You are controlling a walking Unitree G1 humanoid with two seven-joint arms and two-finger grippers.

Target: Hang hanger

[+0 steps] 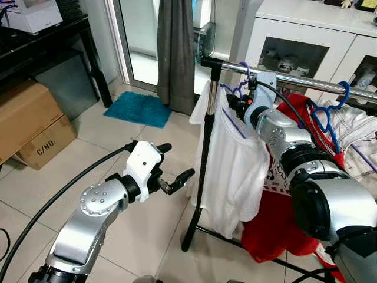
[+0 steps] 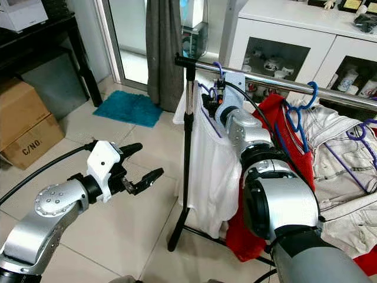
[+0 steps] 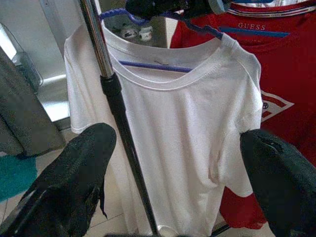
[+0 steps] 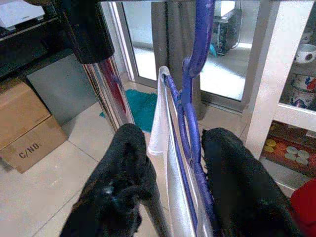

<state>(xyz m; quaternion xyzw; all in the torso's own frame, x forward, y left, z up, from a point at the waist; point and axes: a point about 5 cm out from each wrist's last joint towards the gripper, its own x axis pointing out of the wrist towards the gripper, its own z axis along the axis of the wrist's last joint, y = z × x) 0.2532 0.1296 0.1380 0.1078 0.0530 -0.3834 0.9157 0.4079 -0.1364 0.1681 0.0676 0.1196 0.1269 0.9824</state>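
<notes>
While the purple hanger (image 4: 190, 123) carrying the white shirt (image 1: 235, 165) already has its hook over the rail (image 2: 265, 82) at the rack's end, the right end effector (image 4: 175, 168) stands open around its neck. Hanging looks nearly done; drawing the end effector away remains. The left end effector (image 1: 174, 168) waits spread apart, empty, beside the rack.

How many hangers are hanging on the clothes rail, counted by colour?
Purple hangers: 2 (one inside the white T-shirt, between the right gripper's open fingers; one farther along the rail)
Blue hangers: 1
Total: 3
</notes>
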